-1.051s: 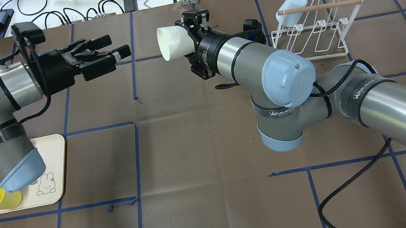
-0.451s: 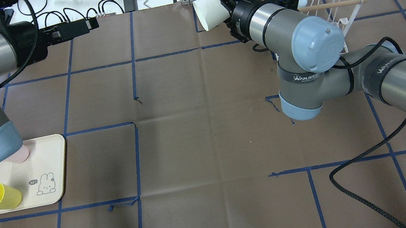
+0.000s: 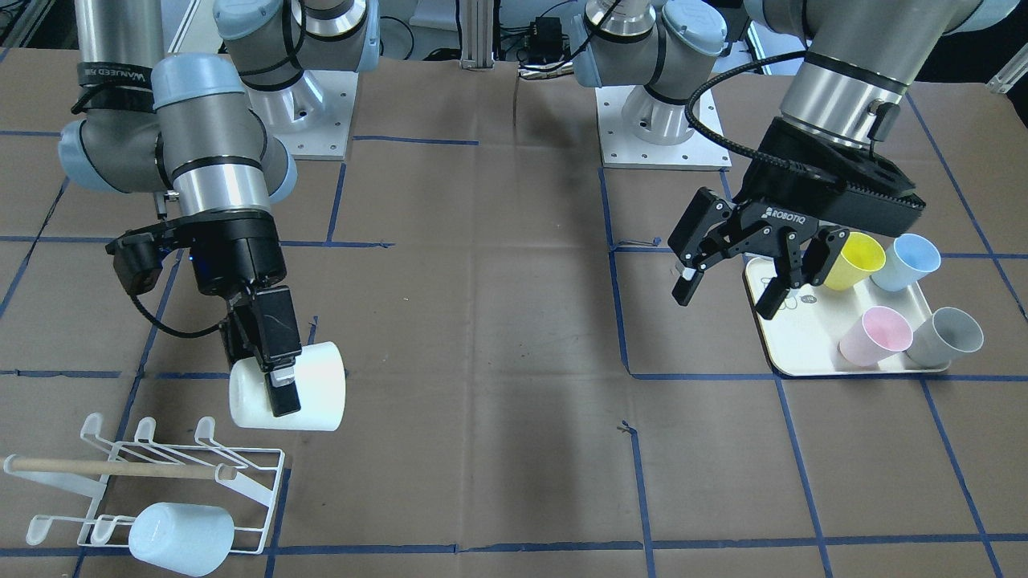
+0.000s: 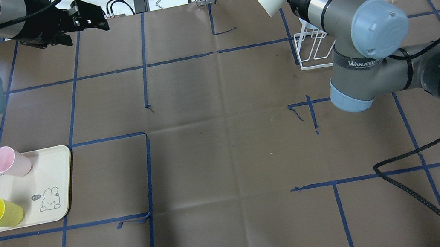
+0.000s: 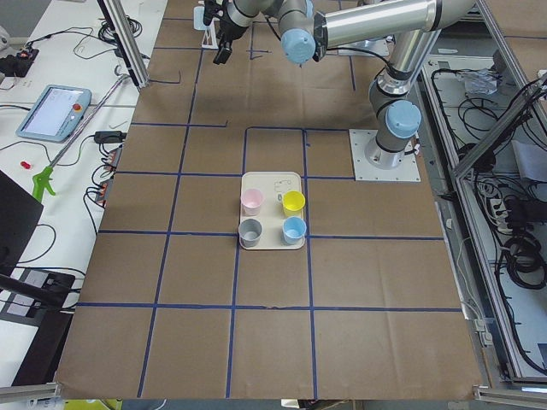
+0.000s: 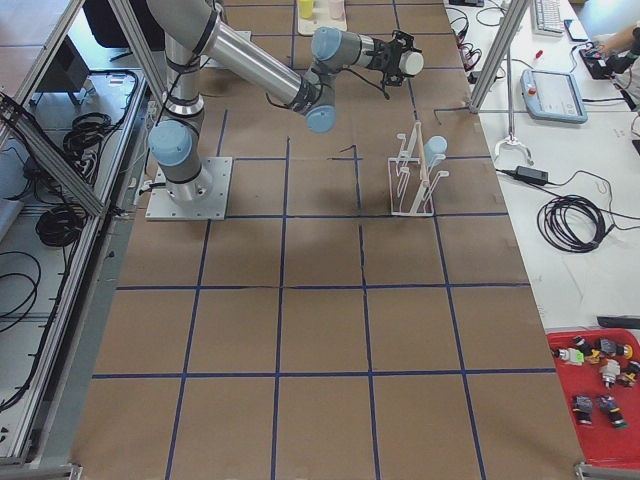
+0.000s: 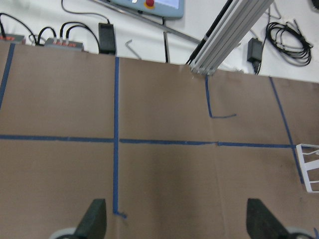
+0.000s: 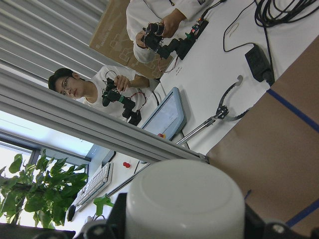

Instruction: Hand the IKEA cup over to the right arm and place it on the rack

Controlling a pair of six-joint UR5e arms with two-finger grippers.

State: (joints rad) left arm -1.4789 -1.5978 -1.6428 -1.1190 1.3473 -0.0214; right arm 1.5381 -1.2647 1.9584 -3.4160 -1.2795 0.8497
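- right end effector (image 3: pixel 277 384) clenched on the white cup (image 3: pixel 317 389); one black finger lies across the cup's outer wall
- white cup is held on its side, off the brown surface (image 3: pixel 498 321), mouth toward the middle of the surface
- in the front-facing view the cup hangs near the rack (image 3: pixel 272 502), at its inner end, on no prong
- right arm (image 4: pixel 365 25) reaches over the rack in the overhead view and hides most of it; only the white base wires show
- rack stands on the surface, wooden dowel handle (image 3: pixel 120 466) across the top
- one pale blue cup (image 3: pixel 181 536) already sits tipped on a rack prong in the row farthest from the robot
- left end effector (image 3: pixel 725 301) released, fingers spread wide, nothing between them
- it hangs over the taped surface, well clear of the cream tray (image 3: pixel 803 341)
- left wrist view: both fingertips at the bottom corners, only taped surface between them, a corner of the rack at the right edge
- tray carries four cups: yellow cup (image 3: pixel 855 261), light blue cup (image 3: pixel 907 261), pink cup (image 3: pixel 875 335), grey cup (image 3: pixel 948 337)
- right wrist view: white cup fills the lower frame; two people at a white bench behind, each holding a black device
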